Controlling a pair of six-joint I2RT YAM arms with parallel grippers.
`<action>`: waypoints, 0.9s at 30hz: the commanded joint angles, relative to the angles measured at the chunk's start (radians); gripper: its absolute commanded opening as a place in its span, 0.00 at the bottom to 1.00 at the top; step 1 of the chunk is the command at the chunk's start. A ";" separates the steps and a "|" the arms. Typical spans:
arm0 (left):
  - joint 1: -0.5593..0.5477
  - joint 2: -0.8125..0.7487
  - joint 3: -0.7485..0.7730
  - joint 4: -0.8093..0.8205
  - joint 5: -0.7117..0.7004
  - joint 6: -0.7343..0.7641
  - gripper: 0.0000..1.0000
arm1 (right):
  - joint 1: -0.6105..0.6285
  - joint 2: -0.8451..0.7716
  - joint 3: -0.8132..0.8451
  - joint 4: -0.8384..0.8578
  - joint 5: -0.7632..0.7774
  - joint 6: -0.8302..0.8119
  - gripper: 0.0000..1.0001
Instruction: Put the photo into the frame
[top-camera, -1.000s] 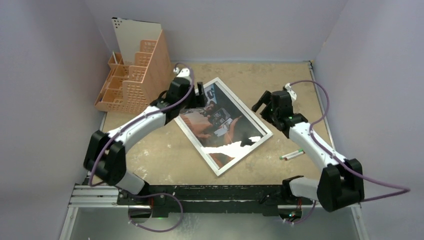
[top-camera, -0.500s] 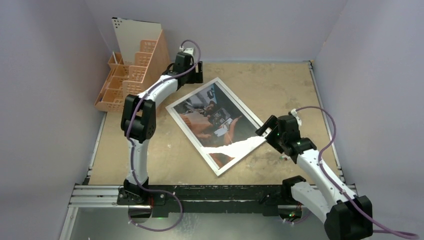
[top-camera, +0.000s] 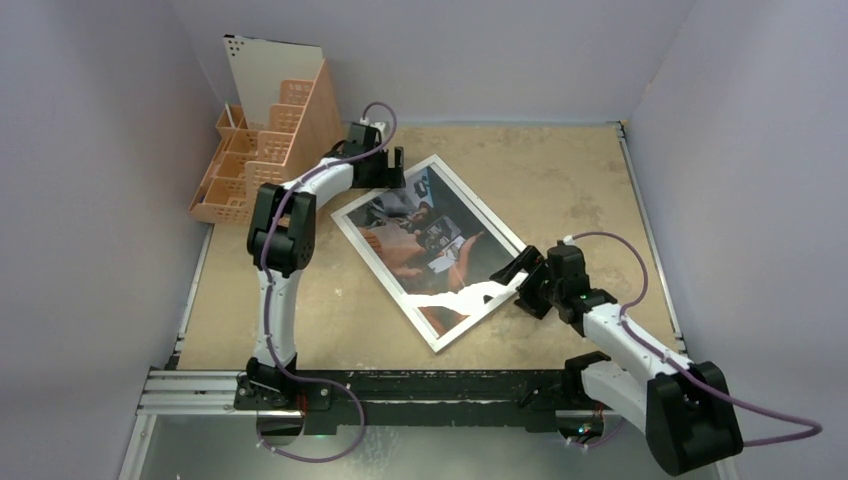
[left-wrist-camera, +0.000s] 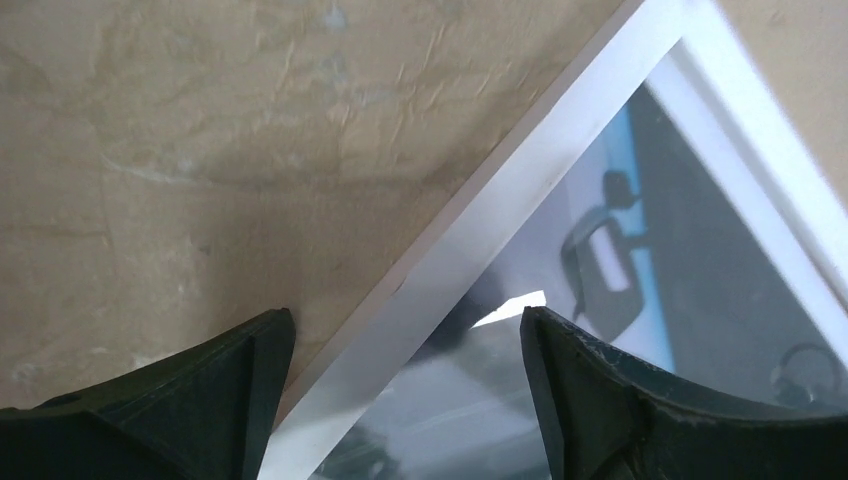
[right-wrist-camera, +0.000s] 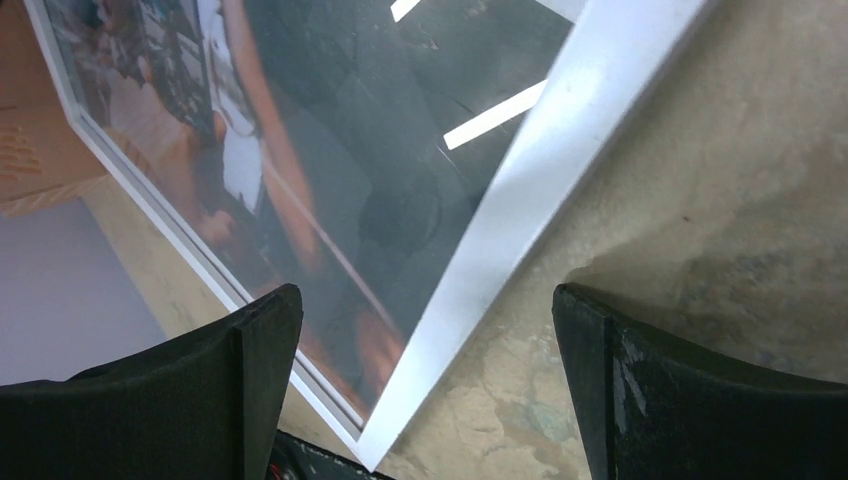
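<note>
Lavender walls (top-camera: 90, 220) close in a scuffed tan table (top-camera: 570, 180), with an orange desk organizer (top-camera: 265, 165) at its far left. Near the middle the frame (left-wrist-camera: 490, 225) lies flat, skewed to the table's edges. The photo (top-camera: 430, 235) shows face up inside the white rim, apparently seated under the pane (glare streaks cross its near end, so the fit there is hard to judge).

The left gripper (left-wrist-camera: 402, 330) hangs over the frame's far edge with its jaws spread wide. One finger is over bare table and the other over the pane, with the rim running between them. The right gripper (right-wrist-camera: 428, 300) straddles the rim on the frame's right side, close to a corner, in the same way, jaws apart and holding nothing.

The step in hand looks like taking hold of the frame at two well-separated places. To do it well, both grippers would come down squarely over the rim and close on the rim alone rather than pressing the pane. They would also act together, so the thin frame stays level and the print inside does not shift.
</note>
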 joint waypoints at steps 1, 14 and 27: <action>0.013 -0.043 -0.068 0.037 0.034 -0.005 0.88 | -0.003 0.061 0.004 0.173 -0.047 0.039 0.96; 0.012 -0.210 -0.346 0.077 0.076 -0.104 0.81 | -0.086 0.243 0.132 0.310 0.080 -0.013 0.95; -0.028 -0.394 -0.642 0.098 0.067 -0.252 0.78 | -0.239 0.469 0.278 0.498 -0.060 -0.083 0.94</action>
